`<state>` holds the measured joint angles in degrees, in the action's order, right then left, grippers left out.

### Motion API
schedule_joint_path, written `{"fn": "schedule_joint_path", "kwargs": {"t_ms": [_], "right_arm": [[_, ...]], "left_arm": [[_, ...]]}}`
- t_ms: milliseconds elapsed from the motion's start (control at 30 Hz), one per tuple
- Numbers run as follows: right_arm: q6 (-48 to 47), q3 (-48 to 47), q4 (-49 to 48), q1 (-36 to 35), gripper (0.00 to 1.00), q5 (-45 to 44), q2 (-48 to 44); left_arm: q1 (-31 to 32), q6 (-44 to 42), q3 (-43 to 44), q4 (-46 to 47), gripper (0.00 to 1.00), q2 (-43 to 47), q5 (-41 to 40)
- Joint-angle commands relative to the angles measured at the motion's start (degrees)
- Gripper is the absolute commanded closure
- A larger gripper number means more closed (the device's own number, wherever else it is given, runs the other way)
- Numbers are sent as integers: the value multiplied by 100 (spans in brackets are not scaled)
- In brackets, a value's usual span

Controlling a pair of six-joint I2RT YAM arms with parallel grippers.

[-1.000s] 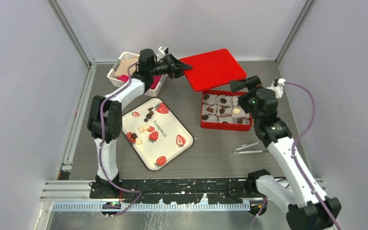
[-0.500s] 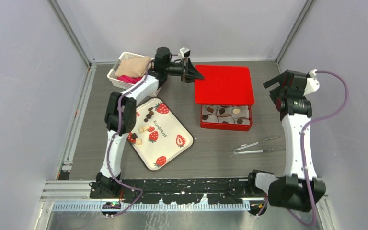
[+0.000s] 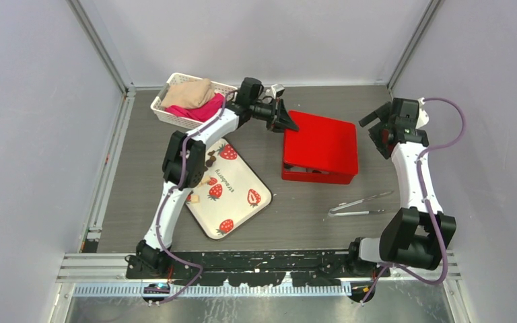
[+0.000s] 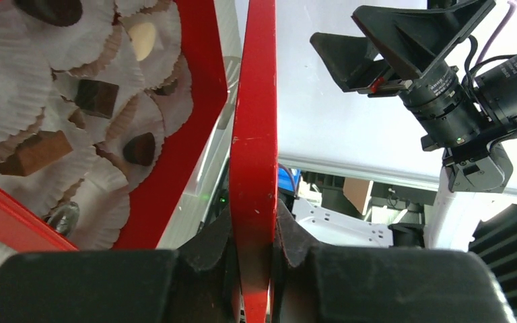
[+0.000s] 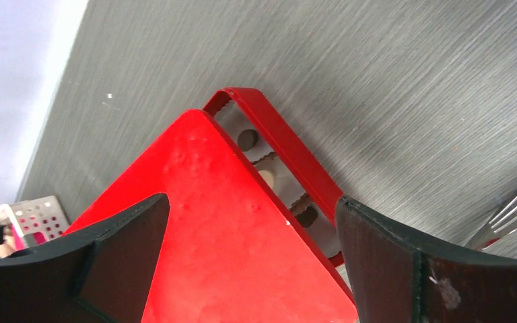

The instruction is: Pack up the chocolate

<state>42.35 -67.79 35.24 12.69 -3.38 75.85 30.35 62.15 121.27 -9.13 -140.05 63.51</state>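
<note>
My left gripper (image 3: pixel 284 120) (image 4: pixel 254 225) is shut on the left edge of the red lid (image 3: pixel 323 142) (image 4: pixel 254 128) and holds it over the red box (image 3: pixel 315 177), slightly raised. Under the lid, in the left wrist view, dark chocolate pieces (image 4: pixel 96 97) sit in white paper cups in the box (image 4: pixel 202 74). A few more dark chocolates (image 3: pixel 210 161) lie on the strawberry-print tray (image 3: pixel 232 198), partly hidden by my left arm. My right gripper (image 3: pixel 375 128) (image 5: pixel 252 202) is open and empty, above the lid's right side (image 5: pixel 242 249); the box rim (image 5: pixel 286 151) and three chocolates (image 5: pixel 247 139) show beside it.
Metal tongs (image 3: pixel 357 204) (image 5: pixel 511 205) lie on the table in front of the box, to its right. A white basket (image 3: pixel 175 116) with beige and pink cloth stands at the back left. Grey walls close in both sides.
My left gripper has carried the red lid from the back forward and down over the box, so the chocolates in it are now mostly covered. My right arm has swung down and aside, right of the box.
</note>
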Motion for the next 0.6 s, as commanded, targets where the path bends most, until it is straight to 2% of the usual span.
{"fn": "schedule_joint_path", "kwargs": {"t_ms": [0,567], "right_arm": [[-419,134,-217,27,2,-258,193],[-898,295,-340,23,5,194,1133]], "left_arm": [[48,-252,334,-151,100,-75,-146],[113,245,197,367,100,-451,-492]]}}
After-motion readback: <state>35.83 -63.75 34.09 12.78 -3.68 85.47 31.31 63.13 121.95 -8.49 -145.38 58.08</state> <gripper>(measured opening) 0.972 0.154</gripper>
